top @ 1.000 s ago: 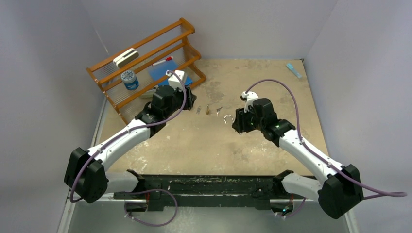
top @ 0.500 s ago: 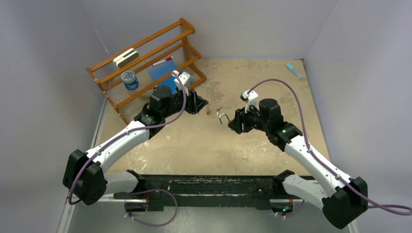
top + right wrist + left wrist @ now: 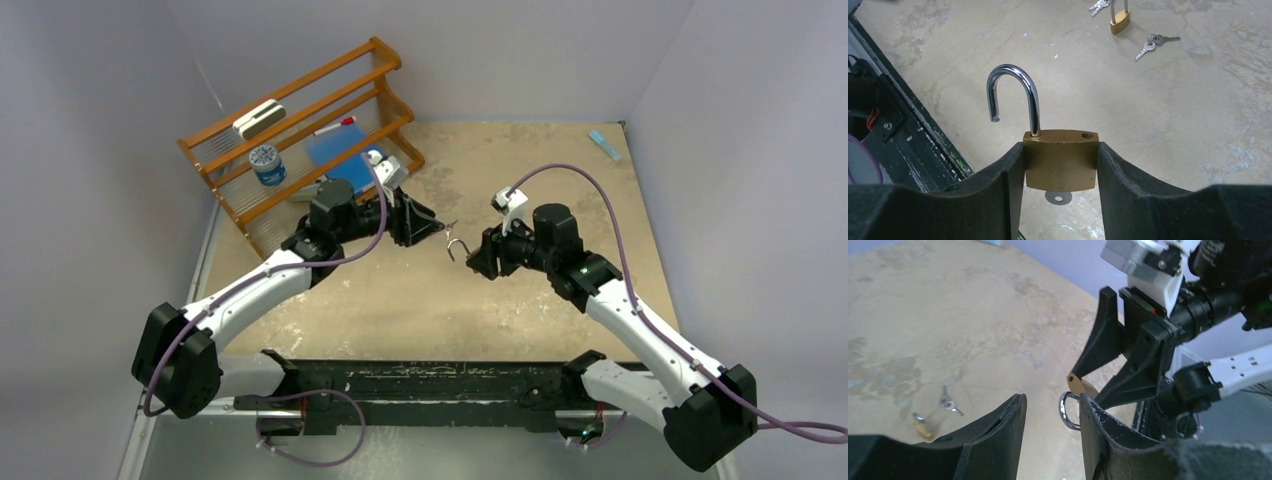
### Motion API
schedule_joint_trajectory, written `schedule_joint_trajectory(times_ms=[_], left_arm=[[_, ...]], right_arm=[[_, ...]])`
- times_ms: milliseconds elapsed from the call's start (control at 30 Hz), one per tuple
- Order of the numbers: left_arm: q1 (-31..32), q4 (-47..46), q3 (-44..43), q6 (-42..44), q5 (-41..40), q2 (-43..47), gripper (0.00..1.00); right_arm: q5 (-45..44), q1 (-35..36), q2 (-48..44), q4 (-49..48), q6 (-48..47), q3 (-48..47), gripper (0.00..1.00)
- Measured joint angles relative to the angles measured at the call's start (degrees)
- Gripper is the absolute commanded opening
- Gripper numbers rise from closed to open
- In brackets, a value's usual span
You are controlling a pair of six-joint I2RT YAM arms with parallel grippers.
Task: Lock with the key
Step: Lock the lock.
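A brass padlock (image 3: 1060, 160) with its silver shackle (image 3: 1015, 90) swung open is clamped by the body between the fingers of my right gripper (image 3: 1060, 147), held above the table. The round head of a key (image 3: 1057, 197) pokes out under the padlock body. From the top view the right gripper (image 3: 478, 258) points left with the shackle (image 3: 457, 244) leading. My left gripper (image 3: 430, 225) faces it, open and holding nothing. In the left wrist view the shackle (image 3: 1066, 410) sits just beyond the left gripper (image 3: 1051, 400), close to its right finger (image 3: 1103, 435).
A second small padlock (image 3: 1119, 21) and loose key bunches (image 3: 1150, 42) lie on the tan table beyond the held lock. A wooden rack (image 3: 300, 130) with a tin and blue items stands at the back left. A small blue object (image 3: 603, 143) lies at the back right.
The left gripper has swung right, from beside the rack to just in front of the padlock. The right arm has lifted the padlock and shifted it slightly left.
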State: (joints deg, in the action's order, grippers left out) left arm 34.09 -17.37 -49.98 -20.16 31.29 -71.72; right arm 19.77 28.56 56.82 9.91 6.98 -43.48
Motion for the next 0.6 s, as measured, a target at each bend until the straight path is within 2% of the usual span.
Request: schedule_joint_trajectory(times_ms=[233,467,500,533,567,600], left_arm=[[2.5,2.1,-1.4,-0.3,6.2,-7.2,0.49],[3.3,3.3,-2.7,-0.5,7.1,-9.9,0.49],[3.5,2.8,-2.8,-0.9,7.1,-10.2,0.46],[3.5,2.2,-2.8,-1.3,7.1,-10.5,0.37],[3.6,1.7,-2.8,-1.8,7.1,-10.8,0.23],[3.8,1.1,-2.8,-2.2,7.2,-11.2,0.04]], right_arm=[[0.8,0.0,0.0,0.0,-0.2,0.0,0.00],[1.0,0.0,-0.8,0.0,-0.2,0.0,0.00],[1.0,0.0,-0.8,0.0,-0.2,0.0,0.00],[1.1,0.0,-0.8,0.1,-0.2,0.0,0.00],[1.2,0.0,-0.8,0.2,-0.2,0.0,0.00],[1.3,0.0,-0.8,0.2,-0.2,0.0,0.00]])
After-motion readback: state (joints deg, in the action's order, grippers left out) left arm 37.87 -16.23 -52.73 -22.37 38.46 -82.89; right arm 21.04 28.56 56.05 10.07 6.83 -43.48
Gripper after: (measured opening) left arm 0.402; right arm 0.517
